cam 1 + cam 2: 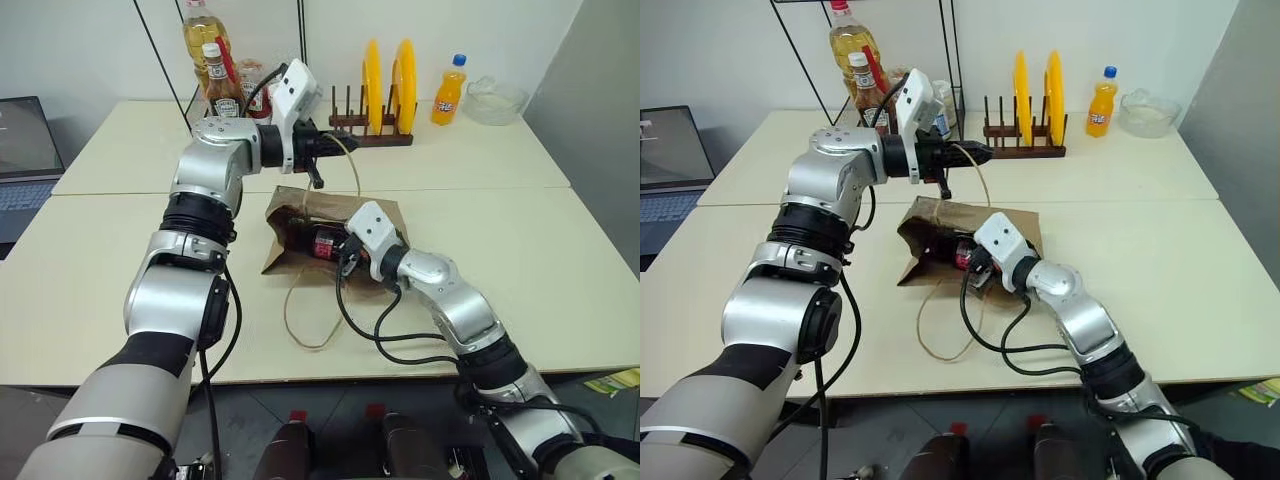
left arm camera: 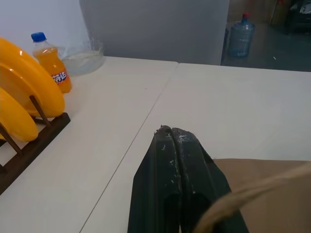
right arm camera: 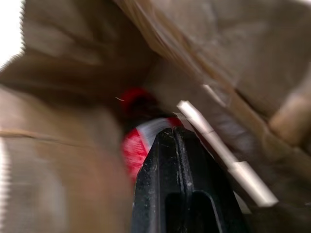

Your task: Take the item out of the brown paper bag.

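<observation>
The small dark red-labelled plastic bottle (image 1: 325, 243) lies inside the brown paper bag (image 1: 330, 208) mid-table, its mouth held up by the left gripper (image 1: 345, 146) pinching a cord handle (image 1: 352, 165) so the right gripper (image 3: 177, 133), fingers together, can enter.

walls: we see plain white wall (image 1: 90, 45) behind.
tables: cream tables (image 1: 560, 270) pushed together.
left edge: a laptop (image 1: 22, 160).

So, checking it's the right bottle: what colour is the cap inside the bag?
Red cap, clearest in the right wrist view.
</observation>
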`<state>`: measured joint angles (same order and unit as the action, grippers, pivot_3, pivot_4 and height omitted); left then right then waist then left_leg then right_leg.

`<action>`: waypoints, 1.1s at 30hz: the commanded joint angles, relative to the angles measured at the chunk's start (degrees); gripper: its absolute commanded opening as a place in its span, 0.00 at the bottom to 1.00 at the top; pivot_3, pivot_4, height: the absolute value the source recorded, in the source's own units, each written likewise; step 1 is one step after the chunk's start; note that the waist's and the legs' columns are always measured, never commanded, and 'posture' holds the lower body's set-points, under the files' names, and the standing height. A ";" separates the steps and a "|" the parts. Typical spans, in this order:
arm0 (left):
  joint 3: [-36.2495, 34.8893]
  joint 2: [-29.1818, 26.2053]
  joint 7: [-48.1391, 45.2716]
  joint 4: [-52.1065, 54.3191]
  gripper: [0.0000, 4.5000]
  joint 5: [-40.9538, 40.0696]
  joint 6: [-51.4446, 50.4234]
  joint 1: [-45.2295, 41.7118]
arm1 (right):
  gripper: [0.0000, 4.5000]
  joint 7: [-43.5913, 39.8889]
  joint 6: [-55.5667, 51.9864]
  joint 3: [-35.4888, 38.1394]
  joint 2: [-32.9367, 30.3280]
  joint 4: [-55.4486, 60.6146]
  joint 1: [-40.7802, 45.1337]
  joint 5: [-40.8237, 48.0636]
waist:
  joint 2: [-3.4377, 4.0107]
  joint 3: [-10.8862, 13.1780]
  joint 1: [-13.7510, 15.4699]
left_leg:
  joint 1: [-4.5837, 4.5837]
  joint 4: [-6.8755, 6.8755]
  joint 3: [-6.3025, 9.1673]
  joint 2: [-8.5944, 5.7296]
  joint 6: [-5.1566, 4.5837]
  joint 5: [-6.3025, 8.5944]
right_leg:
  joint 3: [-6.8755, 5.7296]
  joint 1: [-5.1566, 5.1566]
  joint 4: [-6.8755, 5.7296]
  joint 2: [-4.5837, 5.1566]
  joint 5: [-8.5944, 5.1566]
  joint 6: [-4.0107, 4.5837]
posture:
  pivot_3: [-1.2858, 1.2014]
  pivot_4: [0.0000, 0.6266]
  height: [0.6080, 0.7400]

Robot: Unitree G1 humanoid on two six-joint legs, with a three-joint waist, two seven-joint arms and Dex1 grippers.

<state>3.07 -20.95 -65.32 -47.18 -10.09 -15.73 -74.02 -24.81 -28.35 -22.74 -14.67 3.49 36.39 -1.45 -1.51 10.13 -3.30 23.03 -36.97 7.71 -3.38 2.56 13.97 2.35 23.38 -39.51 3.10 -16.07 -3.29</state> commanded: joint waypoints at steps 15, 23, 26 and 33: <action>-1.54 0.62 0.84 1.64 0.00 -1.03 1.69 -0.14 | 0.99 -6.46 -0.61 -6.66 -5.14 -7.01 5.16 -14.40 | 0.00 0.00 0.00 | 0.00 -0.01 0.01 -0.01 0.00 0.00 | 0.00 -0.01 0.01 0.01 0.00 0.00 | 0.52 0.24 1.00; -1.78 0.32 1.53 1.52 0.00 -0.93 2.05 -0.12 | 0.99 -10.09 1.16 -9.81 -7.15 -13.47 6.81 -19.27 | 0.00 0.00 0.03 | 0.00 -0.02 0.01 -0.02 0.00 0.00 | 0.00 -0.04 0.01 0.01 0.00 0.00 | 0.52 0.24 1.00; -1.86 0.35 1.78 1.15 0.00 -0.75 2.39 -0.36 | 0.99 -11.48 2.92 -10.97 -8.56 -15.51 7.04 -21.22 | 0.00 0.00 0.10 | -0.01 -0.02 0.02 -0.02 0.00 -0.01 | -0.02 -0.05 0.01 0.01 0.00 0.00 | 0.52 0.24 1.00; -2.03 0.47 2.03 0.67 0.00 -0.42 2.80 -0.64 | 0.73 -11.49 6.51 -8.65 -9.42 -15.22 6.80 -21.63 | -0.01 -0.01 0.30 | -0.02 -0.05 0.05 -0.04 0.01 -0.01 | -0.05 -0.12 0.04 0.03 0.00 0.00 | 0.52 0.24 1.00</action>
<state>1.92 -20.07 -63.40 -47.51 -10.28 -14.26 -73.68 -36.19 -21.65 -32.96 -22.54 -10.47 43.87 -21.70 -1.52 10.12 -2.99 23.01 -37.02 7.76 -3.42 2.57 13.96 2.30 23.25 -39.47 3.13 -16.07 -3.30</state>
